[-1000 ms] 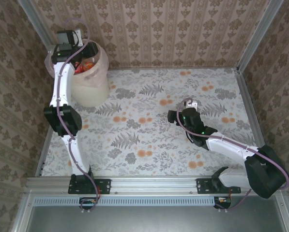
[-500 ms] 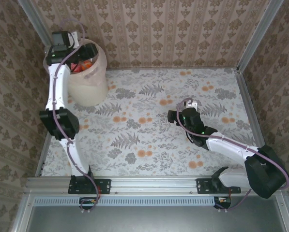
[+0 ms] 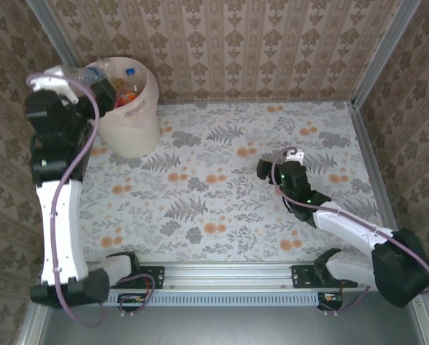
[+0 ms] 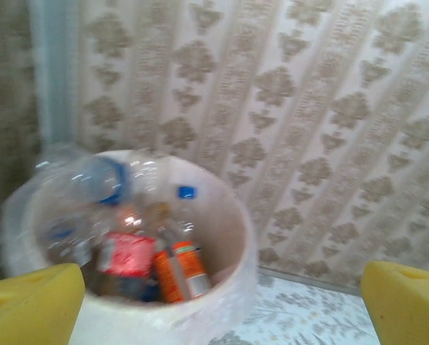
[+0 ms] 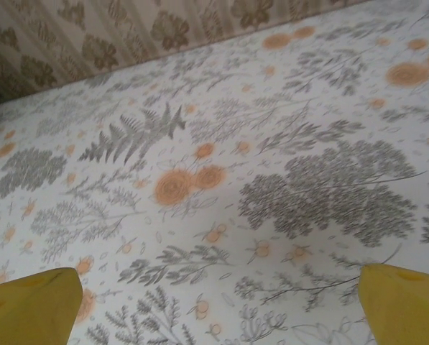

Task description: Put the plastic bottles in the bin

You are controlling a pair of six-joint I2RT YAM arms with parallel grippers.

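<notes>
Several plastic bottles (image 4: 174, 266) lie heaped inside the bin (image 3: 135, 133), which stands in the upper left of the top view against the patterned wall, where the left arm can reach it. The left gripper (image 4: 218, 302) faces the bin's mouth from just outside the rim with its yellow fingers (image 4: 34, 302) spread wide and nothing between them, a pose that suits dropping things in. The right gripper (image 5: 218, 305) hangs low over the floral table (image 3: 221, 158) right of centre, its fingers (image 5: 404, 302) also spread wide and empty, and it is moving. Every bottle I can find is in the bin, so the task looks close to finished. The left wrist view is blurred, so the bottles cannot be counted, though red and orange labels and a blue cap stand out. One clear bottle (image 4: 92, 183) sits high at the upper left of the heap. Whether it rests on the pile or on the rim I cannot tell. From above, the left arm covers the bin's left edge.
</notes>
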